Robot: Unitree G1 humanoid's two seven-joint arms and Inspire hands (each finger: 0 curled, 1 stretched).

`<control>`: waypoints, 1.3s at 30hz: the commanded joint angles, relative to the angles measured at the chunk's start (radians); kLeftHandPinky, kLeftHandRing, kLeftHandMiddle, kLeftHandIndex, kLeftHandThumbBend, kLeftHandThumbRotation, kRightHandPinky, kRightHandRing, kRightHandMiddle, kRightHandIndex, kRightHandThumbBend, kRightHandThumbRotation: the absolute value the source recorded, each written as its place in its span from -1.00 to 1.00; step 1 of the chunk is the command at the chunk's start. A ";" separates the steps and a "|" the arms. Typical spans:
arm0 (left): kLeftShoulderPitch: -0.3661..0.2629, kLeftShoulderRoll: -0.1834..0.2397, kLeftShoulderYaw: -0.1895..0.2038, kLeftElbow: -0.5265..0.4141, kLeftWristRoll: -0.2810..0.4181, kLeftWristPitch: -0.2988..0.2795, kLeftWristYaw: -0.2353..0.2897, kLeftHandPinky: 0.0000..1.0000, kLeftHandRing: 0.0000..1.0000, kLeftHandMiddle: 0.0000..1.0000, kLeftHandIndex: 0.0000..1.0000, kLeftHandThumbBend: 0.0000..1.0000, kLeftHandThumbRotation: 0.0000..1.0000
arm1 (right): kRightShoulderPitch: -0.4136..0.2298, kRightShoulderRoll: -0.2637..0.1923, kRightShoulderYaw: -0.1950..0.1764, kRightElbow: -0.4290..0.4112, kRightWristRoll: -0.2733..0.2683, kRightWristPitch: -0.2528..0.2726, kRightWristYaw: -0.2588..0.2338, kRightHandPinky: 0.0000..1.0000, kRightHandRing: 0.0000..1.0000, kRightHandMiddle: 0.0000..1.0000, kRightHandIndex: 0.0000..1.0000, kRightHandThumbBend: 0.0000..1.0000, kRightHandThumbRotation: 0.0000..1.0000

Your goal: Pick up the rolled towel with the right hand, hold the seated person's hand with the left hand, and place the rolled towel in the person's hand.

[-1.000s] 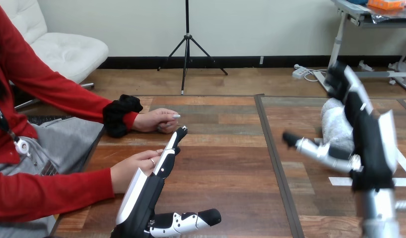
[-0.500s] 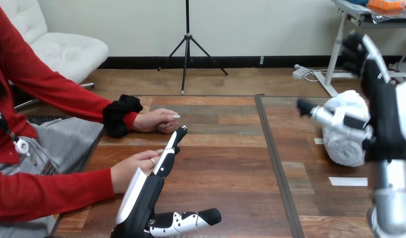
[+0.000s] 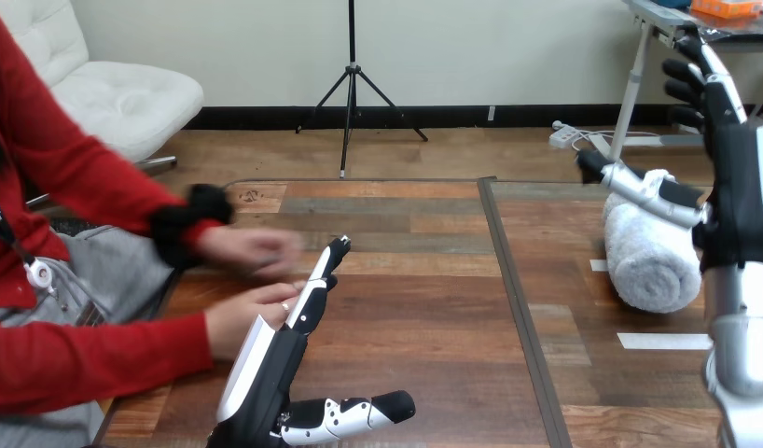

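Occupying most of the view, a wooden table was recorded as the working surface, with the person seated at its left side so that both of their arms could be reached across it. The right hand was noted raised at the table's right, its fingers straight and spread upward and its thumb stretched leftward over the towel; nothing was grasped, and contact between thumb and towel could not be told. The posture was judged to be one of withdrawal, opened wide enough to take the roll. The left hand was entered at the near left, set on edge with its fingers straight and pressed together, thumb held out to the side, laid just beside the person's nearer hand; no finger was curled round it, so the hold was judged not yet made. The rolled towel was listed lying on the table at the right, below the right hand and well apart from the person. The person's farther hand was seen blurred above the nearer one. A tape strip was noted near the towel, presumably marking its place.
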 commanded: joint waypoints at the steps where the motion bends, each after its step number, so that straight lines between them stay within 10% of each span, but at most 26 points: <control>1: -0.062 -0.008 0.014 -0.014 -0.002 -0.014 0.011 0.87 0.96 0.97 0.98 1.00 0.13 | -0.133 -0.049 -0.005 0.029 -0.006 0.083 -0.002 0.59 0.75 0.76 0.87 1.00 -0.20; 20: -0.064 -0.014 0.011 -0.009 -0.004 -0.013 0.010 0.87 0.96 0.96 0.97 1.00 0.13 | -0.399 -0.149 0.059 0.397 -0.079 0.278 -0.019 -0.02 0.28 0.77 0.88 1.00 0.06; 27: -0.062 -0.013 0.014 -0.019 0.019 -0.002 0.027 0.86 0.95 0.95 0.97 1.00 0.15 | -0.495 -0.170 0.084 0.531 -0.096 0.344 0.008 -0.61 -0.51 -0.29 0.90 1.00 0.12; 39: -0.067 -0.020 0.011 -0.009 0.012 -0.012 0.022 0.86 0.95 0.95 0.97 1.00 0.16 | -0.633 -0.190 0.140 0.713 -0.127 0.497 0.058 -0.78 -0.68 -0.49 0.89 1.00 0.20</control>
